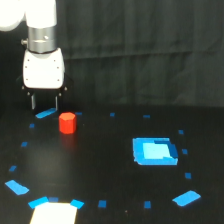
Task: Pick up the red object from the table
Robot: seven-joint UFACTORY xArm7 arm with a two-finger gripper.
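Nothing grasped yet. White patch nearest; farther back the red object stands free on the table. Behind it, toward the exterior view's left, the gripper hovers — jaws apart, empty. Approach, closing and lift remain.

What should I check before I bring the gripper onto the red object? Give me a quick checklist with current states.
1. Red object upright on the table: ok.
2. Gripper empty, fingers apart: ok.
3. Gripper centred over the red object: not ok; it sits toward the exterior view's left of it.
4. Gripper clear of the object: ok, no contact visible.
5. Blue tape strip near the fingers, touching or not: cannot tell.
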